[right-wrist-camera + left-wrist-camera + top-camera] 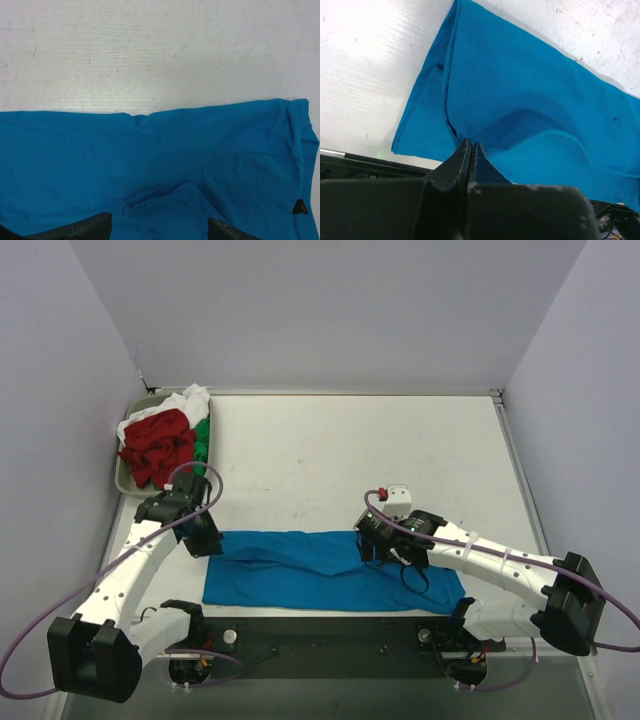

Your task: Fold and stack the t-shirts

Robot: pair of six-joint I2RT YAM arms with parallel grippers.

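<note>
Left pincer (471, 146) pinches blue t-shirt (300, 575); right pincer (159, 223) agape.

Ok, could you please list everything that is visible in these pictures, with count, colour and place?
blue t-shirt: one, bright blue, spread at the table's near edge, between the arms
tag: one, black, near one end of the blue t-shirt
red t-shirt: count unclear, red, heaped in the tray
white t-shirt: at least one, white, far side of that heap
green t-shirt: at least one, green, right side of that heap
tray: one, grey, far left corner of the table
table: one, white, under everything
left fingers: two, black, shut on the blue t-shirt
right fingers: two, black, open over the blue t-shirt
</note>
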